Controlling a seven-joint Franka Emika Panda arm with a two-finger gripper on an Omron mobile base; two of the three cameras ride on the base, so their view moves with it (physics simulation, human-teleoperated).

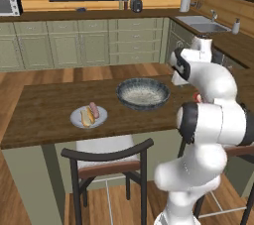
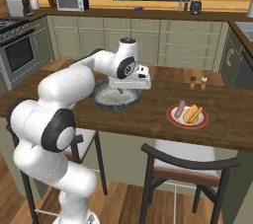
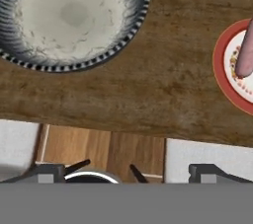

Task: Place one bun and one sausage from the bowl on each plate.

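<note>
Gripper [image 3: 126, 171], jaws spread wide and holding nothing, above the tabletop [image 3: 148, 85] edge between the bowl [image 3: 74, 18] and red-rimmed plate [image 3: 222, 77] bearing a sausage [image 3: 245, 50].

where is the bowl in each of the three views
Left base view: the bowl sits at centre, right of the grey plate.
Right base view: the bowl is left of centre, partly behind the white arm, left of the red-rimmed plate.
Hand view: the bowl is at the top left, empty.
Shared landmark: the wooden table under it.
</note>
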